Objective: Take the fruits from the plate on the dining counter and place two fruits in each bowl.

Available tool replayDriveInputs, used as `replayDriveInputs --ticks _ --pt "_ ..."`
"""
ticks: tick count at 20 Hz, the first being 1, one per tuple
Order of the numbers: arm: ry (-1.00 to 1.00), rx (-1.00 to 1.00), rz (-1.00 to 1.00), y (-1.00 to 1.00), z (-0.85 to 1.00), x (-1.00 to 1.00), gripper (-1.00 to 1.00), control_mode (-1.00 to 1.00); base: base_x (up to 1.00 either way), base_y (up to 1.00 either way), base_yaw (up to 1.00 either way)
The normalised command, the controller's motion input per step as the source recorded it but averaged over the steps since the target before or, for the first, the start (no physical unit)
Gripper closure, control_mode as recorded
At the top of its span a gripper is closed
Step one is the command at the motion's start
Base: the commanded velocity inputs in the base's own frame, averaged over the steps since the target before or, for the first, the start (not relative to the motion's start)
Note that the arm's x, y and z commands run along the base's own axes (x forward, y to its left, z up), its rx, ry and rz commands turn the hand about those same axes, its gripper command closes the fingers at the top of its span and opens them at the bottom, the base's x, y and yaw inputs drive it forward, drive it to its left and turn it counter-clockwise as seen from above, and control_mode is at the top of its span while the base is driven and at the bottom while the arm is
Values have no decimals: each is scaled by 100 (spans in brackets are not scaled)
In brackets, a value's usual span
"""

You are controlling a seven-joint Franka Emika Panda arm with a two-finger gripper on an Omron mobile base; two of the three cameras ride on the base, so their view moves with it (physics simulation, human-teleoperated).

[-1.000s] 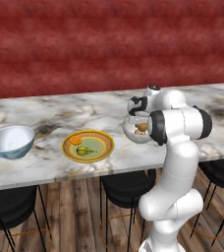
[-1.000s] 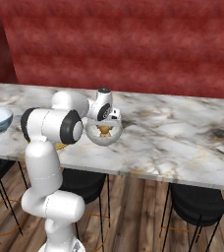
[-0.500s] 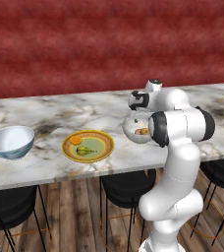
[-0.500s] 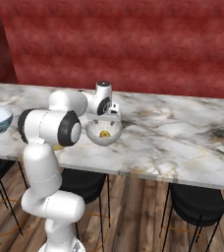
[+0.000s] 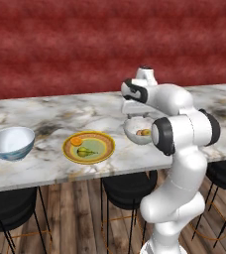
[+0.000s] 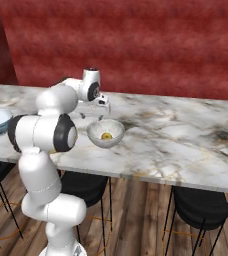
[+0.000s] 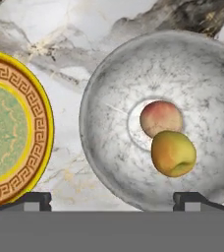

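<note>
Left base view: gripper (image 5: 136, 113) hangs just above speckled grey bowl (image 5: 139, 133) on marble counter (image 5: 45, 119). Two fruits sit in that bowl. Plate (image 5: 88, 147) to its left holds orange (image 5: 76, 141) and pear (image 5: 87, 152). Blue bowl (image 5: 12, 143) far left.

Right base view: gripper (image 6: 99, 111) above grey bowl (image 6: 105, 133), yellow-brown fruit (image 6: 106, 135) inside.

Hand view: fingertips (image 7: 34, 200) spread wide, holding nothing. Pinkish fruit (image 7: 160, 117) and yellow-brown fruit (image 7: 173, 153) touch in grey bowl (image 7: 109, 118) right below hand. Plate (image 7: 33, 128) beside bowl.
</note>
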Motion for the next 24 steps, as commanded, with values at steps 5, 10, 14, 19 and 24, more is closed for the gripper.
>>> replayDriveInputs --ticks 5,10,14,19,24 --pt "18 0 8 47 12 -80 -100 -100 0 0 0" --pt "11 0 11 39 0 -74 -100 -100 0 0 0" --pt "5 0 25 68 0 -48 -100 -100 0 0 0" --pt "1 0 34 96 -10 -10 -100 -100 0 0 0" --pt "0 3 34 87 -31 5 -100 -100 0 0 0"
